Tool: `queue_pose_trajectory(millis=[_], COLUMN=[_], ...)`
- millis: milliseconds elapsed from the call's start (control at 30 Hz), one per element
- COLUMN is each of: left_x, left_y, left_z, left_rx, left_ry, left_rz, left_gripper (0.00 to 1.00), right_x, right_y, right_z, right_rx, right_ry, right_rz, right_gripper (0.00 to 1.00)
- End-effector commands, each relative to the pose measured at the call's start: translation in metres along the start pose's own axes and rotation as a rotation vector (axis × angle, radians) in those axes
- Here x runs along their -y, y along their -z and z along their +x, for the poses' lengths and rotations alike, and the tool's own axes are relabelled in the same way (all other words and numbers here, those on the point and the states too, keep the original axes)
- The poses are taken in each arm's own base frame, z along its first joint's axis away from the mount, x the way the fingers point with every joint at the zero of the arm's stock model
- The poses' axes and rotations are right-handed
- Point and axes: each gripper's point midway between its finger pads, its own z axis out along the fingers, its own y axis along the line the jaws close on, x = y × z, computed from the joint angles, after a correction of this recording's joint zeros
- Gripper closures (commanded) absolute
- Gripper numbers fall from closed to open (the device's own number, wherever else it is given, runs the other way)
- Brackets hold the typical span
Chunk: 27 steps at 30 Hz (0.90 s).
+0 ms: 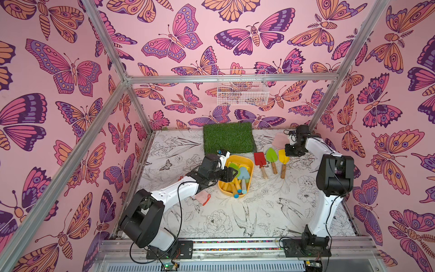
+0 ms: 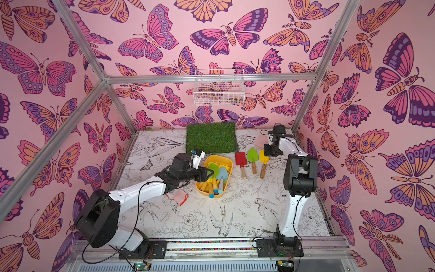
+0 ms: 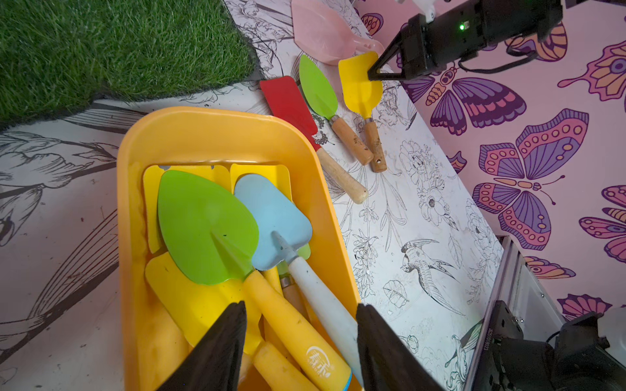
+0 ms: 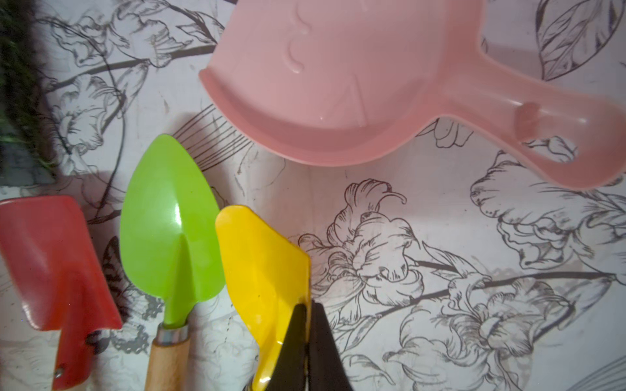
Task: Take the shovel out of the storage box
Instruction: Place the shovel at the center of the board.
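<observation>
Three shovels (image 1: 271, 156) lying out, right of box (image 3: 210, 135); several waiting inside. My left gripper (image 3: 300, 306), jaws apart, hovering astride green shovel (image 3: 206, 226) and blue shovel (image 3: 271, 216) handles in box. Right gripper (image 4: 309, 306), fingers together, resting at yellow blade (image 4: 261, 264).

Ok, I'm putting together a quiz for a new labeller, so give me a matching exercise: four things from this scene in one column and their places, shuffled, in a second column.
Things:
1. blue shovel
2. red shovel
3. pink scoop
4. wire basket

Places:
A. hung on the back wall
B. on the table, beside the storage box
C. lying in the storage box
D. on the table, nearest the back wall

Pairs: 1-C; 2-B; 3-D; 4-A
</observation>
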Motion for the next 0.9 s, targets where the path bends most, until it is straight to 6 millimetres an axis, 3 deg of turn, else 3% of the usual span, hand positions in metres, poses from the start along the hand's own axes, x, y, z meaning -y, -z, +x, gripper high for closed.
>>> queue_pose_trajectory(millis=[0, 233, 433, 533, 633, 867], left_x=[-0.006, -0.010, -0.013, -0.012, -0.012, -0.013], left_y=[-0.005, -0.008, -0.009, -0.007, -0.005, 0.001], left_z=[0.010, 0.010, 0.010, 0.009, 0.007, 0.006], left_rx=[-0.038, -0.046, -0.052, -0.049, -0.043, -0.033], left_ry=[-0.001, 0.002, 0.008, 0.007, 0.005, 0.004], left_rz=[-0.002, -0.009, -0.014, -0.016, -0.021, -0.038], left_gripper=[0.42, 0.42, 0.42, 0.42, 0.41, 0.37], right_x=[-0.001, 0.000, 0.001, 0.001, 0.000, -0.002], right_y=[-0.002, -0.018, -0.023, -0.019, -0.005, 0.052], right_z=[-0.008, -0.015, -0.020, -0.023, -0.028, -0.028], right_rx=[0.019, 0.004, 0.001, 0.013, 0.048, 0.181], right_ry=[-0.012, -0.045, -0.064, -0.071, -0.082, -0.171], right_rz=[-0.032, -0.055, -0.060, -0.061, -0.060, -0.031], right_gripper=[0.96, 0.89, 0.67, 0.61, 0.58, 0.52])
